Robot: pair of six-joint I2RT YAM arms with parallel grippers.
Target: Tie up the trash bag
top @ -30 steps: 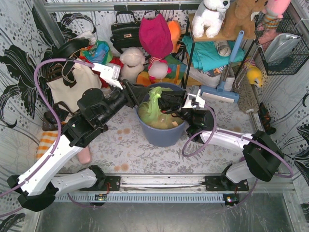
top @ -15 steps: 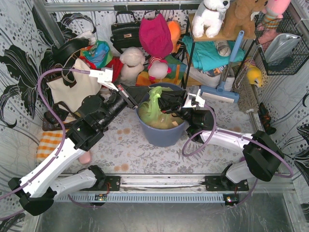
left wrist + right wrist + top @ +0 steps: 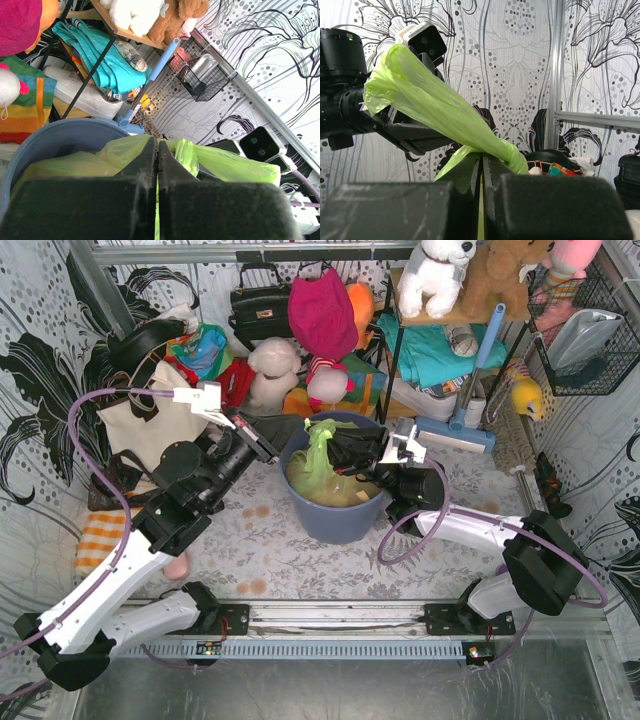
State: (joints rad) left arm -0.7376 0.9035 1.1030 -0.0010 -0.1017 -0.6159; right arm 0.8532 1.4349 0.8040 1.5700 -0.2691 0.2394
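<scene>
Patterned mat (image 3: 260, 540) on the table, floral wall panels (image 3: 40, 390) round it, top external view. Along the upper edge you have clutter: tote bag (image 3: 150, 415) at left, black handbag (image 3: 258, 305), plush toys (image 3: 437, 275) on a shelf, wire basket (image 3: 585, 340) at upper right.
- Bin (image 3: 330, 520): blue-grey, round, upright, centre of frame.
- Trash bag (image 3: 318, 455): lime-green, seated in the bin, neck gathered into a strand standing above the rim.
- Your left gripper (image 3: 272, 443): just beside the bin's upper-left rim, apart from the strand.
- Your right gripper (image 3: 345, 455): over the bin from the right, against the strand.

Left wrist view.
- Bin (image 3: 55, 137): rim at lower left.
- Trash bag (image 3: 230, 167): bulging behind the fingers, running right toward the right arm's camera housing (image 3: 260, 145).
- Left gripper (image 3: 157, 145): fingers pressed together, hairline seam only. A green sliver shows low in the seam; you cannot tell whether film is caught there or merely seen through it.
- Teal cloth (image 3: 107, 60) and blue broom handle (image 3: 160, 62): upper centre.

Right wrist view.
- Floral wall fills the background.
- Right gripper (image 3: 481, 162): fingers pinching the bag's neck, lower centre.
- Trash bag (image 3: 435, 107): twisted strand climbing to the upper left, ending in front of your left arm (image 3: 342, 100).
</scene>
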